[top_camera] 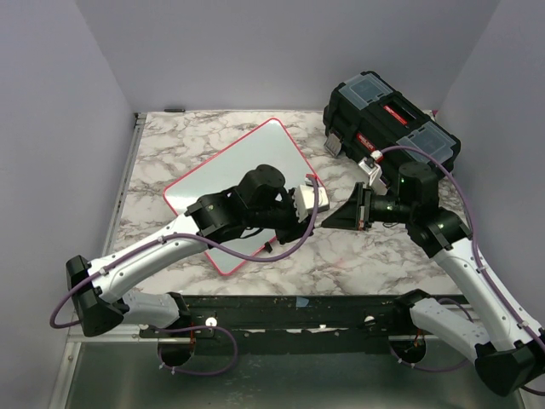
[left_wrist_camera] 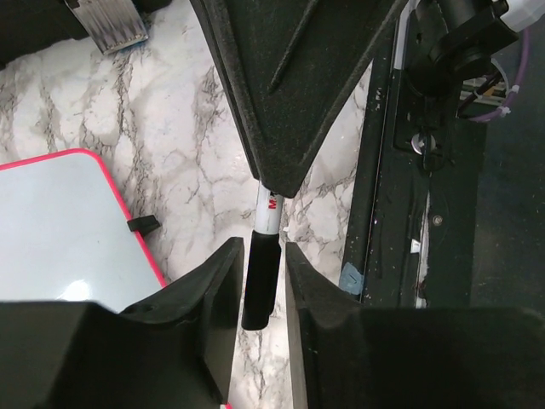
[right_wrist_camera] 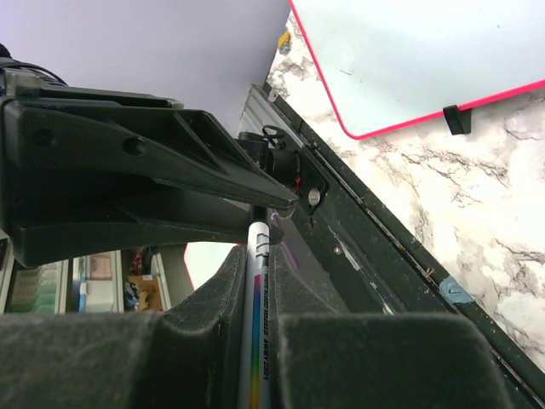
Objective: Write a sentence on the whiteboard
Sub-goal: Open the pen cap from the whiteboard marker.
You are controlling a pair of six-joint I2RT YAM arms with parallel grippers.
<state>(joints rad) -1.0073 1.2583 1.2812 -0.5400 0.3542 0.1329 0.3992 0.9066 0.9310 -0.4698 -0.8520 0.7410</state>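
Note:
The whiteboard (top_camera: 247, 162) lies tilted on the marble table, white with a red rim, and no sentence shows on it. It also shows in the left wrist view (left_wrist_camera: 60, 221) and the right wrist view (right_wrist_camera: 409, 60). The two grippers meet tip to tip above the table, just right of the board. My right gripper (top_camera: 334, 215) (right_wrist_camera: 258, 256) is shut on the white barrel of a marker (right_wrist_camera: 255, 324). My left gripper (top_camera: 313, 201) (left_wrist_camera: 264, 264) is still part open around the marker's black cap (left_wrist_camera: 258, 281). The barrel (left_wrist_camera: 268, 204) runs from the cap into the right gripper's fingers.
A black toolbox (top_camera: 392, 119) stands at the back right, close behind the right arm. A black clip (left_wrist_camera: 143, 225) sits on the board's rim. The black base rail (top_camera: 298, 308) runs along the near edge. Walls close in the left, back and right sides.

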